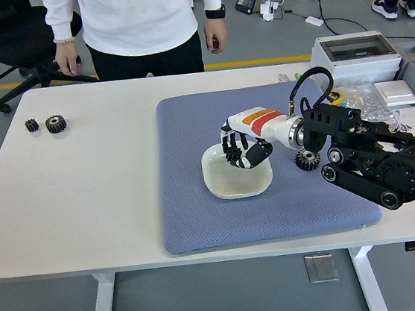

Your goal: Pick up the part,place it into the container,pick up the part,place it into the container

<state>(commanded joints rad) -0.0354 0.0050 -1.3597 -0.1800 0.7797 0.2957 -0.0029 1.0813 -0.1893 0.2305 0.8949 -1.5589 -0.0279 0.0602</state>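
Right hand (241, 150) reaches in from 3 o'clock and hangs over the white container (237, 170), above its upper-right part; fingers curled in, but can't tell if they hold a small part, too dark and small to read. Container sits near the middle of the blue mat (261, 163), looks empty where visible. One black gear (308, 160) lies on the mat just at 3 o'clock of the container, apart from its rim, partly hidden by the black forearm (373, 159). Two more gears on the bare white surface (84, 192) far at 9–10 o'clock: a small gear (31, 125) and a larger gear (55, 124) just beside it, well apart from the mat. Person in a white top stands at 12 o'clock beyond the far edge, one hand (69, 64) and other hand (214, 37) hanging down at their sides, touching nothing. Grey box (354, 58) at 1–2 o'clock on the surface, beside the mat's corner. Black office chair (6, 36) at 10–11 o'clock on the floor. Left arm not seen.
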